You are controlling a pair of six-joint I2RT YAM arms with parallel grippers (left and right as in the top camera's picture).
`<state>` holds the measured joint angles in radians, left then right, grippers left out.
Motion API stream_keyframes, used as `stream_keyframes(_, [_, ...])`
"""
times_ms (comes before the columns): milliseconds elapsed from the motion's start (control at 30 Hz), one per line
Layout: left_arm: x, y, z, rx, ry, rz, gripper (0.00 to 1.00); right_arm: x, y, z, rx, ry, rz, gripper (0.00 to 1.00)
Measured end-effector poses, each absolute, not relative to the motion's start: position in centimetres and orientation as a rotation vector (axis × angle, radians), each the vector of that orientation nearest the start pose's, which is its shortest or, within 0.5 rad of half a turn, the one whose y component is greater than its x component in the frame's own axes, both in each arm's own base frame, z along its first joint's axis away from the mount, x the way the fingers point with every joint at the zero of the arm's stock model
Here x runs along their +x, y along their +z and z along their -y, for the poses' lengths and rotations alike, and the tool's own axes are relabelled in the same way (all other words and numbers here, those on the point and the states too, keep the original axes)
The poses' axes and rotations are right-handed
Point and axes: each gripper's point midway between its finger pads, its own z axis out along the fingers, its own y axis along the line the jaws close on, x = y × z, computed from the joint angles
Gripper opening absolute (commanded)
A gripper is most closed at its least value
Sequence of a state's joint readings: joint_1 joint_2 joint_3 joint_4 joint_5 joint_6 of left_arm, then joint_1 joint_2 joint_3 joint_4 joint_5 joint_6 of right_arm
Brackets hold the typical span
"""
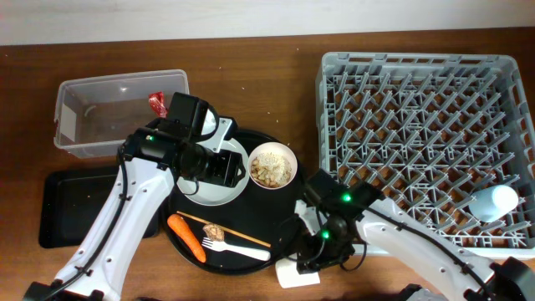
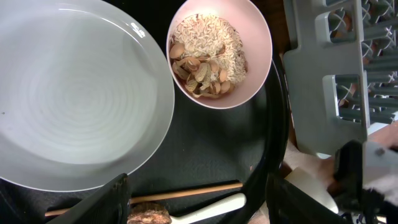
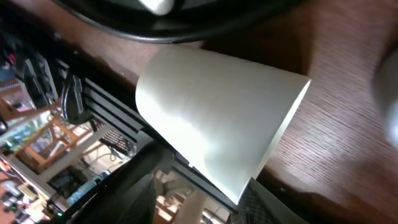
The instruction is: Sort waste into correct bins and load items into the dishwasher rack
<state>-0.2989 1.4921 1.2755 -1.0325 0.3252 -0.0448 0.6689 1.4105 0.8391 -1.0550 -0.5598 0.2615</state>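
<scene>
The white plate (image 1: 209, 186) and the white bowl (image 1: 272, 165) holding beige crumbs (image 2: 208, 53) sit on the round black tray (image 1: 276, 219). An orange carrot (image 1: 185, 237), brown scrap (image 1: 215, 230), white fork (image 1: 236, 249) and chopstick (image 1: 221, 219) lie at its front. My left gripper (image 1: 230, 167) is open and empty above the plate's edge (image 2: 74, 93), with the chopstick (image 2: 186, 193) below it. My right gripper (image 1: 316, 259) is open, its fingers (image 3: 199, 186) straddling the pale cup (image 3: 217, 118), which lies on its side at the table's front edge. The red wrapper (image 1: 156, 102) lies in the clear tub (image 1: 79, 125).
The shallow black tray (image 1: 71, 205) sits left of the round tray. The grey dishwasher rack (image 1: 426, 125) fills the right side and holds a blue cup (image 1: 493, 202) at its right edge. The rack's corner (image 2: 323, 74) shows in the left wrist view.
</scene>
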Motion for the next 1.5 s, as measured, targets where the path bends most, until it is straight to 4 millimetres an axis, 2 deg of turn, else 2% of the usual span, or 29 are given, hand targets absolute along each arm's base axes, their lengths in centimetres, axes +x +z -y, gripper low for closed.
stream_keyframes(200, [29.6, 15.8, 14.9, 0.434, -0.536, -2.800, 0.69, 9.5, 7.3, -21.0, -0.748, 0.831, -3.245, 0.43])
stream_keyframes(267, [29.6, 15.8, 14.9, 0.434, -0.536, -2.800, 0.69, 9.5, 7.3, -21.2, -0.745, 0.833, -3.243, 0.35])
stream_keyframes(333, [29.6, 15.8, 14.9, 0.434, -0.536, -2.800, 0.69, 9.6, 7.3, -21.4, -0.716, 0.834, -3.247, 0.28])
stream_keyframes(433, [29.6, 15.8, 14.9, 0.434, -0.536, -2.800, 0.69, 10.0, 7.1, -21.8, -0.662, 0.845, -3.241, 0.27])
stream_keyframes(600, [29.6, 15.8, 14.9, 0.434, -0.536, -2.801, 0.69, 9.4, 5.9, -21.4, -0.573, 0.835, -3.284, 0.27])
stream_keyframes(767, [29.6, 15.8, 14.9, 0.434, -0.536, -2.801, 0.69, 9.0, 6.0, -21.7, -0.561, 0.892, -3.292, 0.15])
stream_keyframes(900, [29.6, 15.8, 14.9, 0.434, -0.536, -2.801, 0.69, 9.5, 6.2, -22.7, -0.583, 0.962, -3.238, 0.14])
stream_keyframes(1100, [29.6, 15.8, 14.9, 0.434, -0.536, -2.801, 0.69, 9.1, 6.1, -23.4, -0.599, 1.071, -3.210, 0.13])
stream_keyframes(1500, [29.6, 15.8, 14.9, 0.434, -0.536, -2.801, 0.69, 8.9, 6.2, -23.7, -0.602, 1.119, -3.197, 0.13])
